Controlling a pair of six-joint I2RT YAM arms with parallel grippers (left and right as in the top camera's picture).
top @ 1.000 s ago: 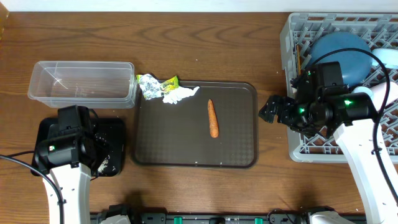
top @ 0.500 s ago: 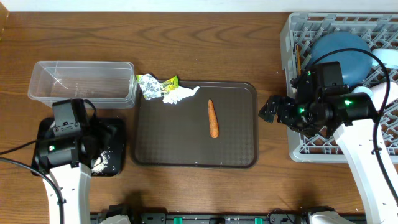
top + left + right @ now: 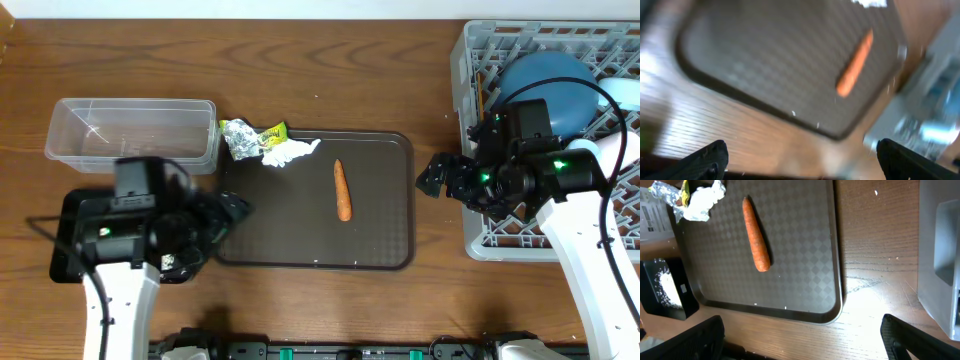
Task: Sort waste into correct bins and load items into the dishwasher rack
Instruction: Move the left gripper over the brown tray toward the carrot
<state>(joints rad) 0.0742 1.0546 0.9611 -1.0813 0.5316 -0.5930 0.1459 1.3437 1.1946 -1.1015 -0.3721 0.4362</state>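
An orange carrot (image 3: 342,190) (image 3: 756,235) (image 3: 855,64) lies on the dark brown serving tray (image 3: 380,235). At that tray's back left corner sit a silver and yellow-green wrapper (image 3: 245,136) (image 3: 667,190) and a white tissue (image 3: 290,152) (image 3: 702,202). My left gripper (image 3: 232,213) (image 3: 800,167) hangs open over the tray's left edge, nothing in it. White rice (image 3: 170,263) (image 3: 665,287) lies in the black tray (image 3: 70,215); the clear tub (image 3: 130,135) is behind it. My right gripper (image 3: 438,175) (image 3: 800,342) is open and empty between serving tray and grey rack (image 3: 470,60), which holds the dark-blue bowl (image 3: 545,80).
A light-blue bowl (image 3: 628,92) and a thin chopstick (image 3: 479,92) also sit in the rack. The rack's grey wall (image 3: 940,255) is close on the right of my right gripper. The left wrist view is blurred by motion.
My left arm has swung right, from over the black tray to the serving tray's left edge, still open. The right arm and the objects have not moved.
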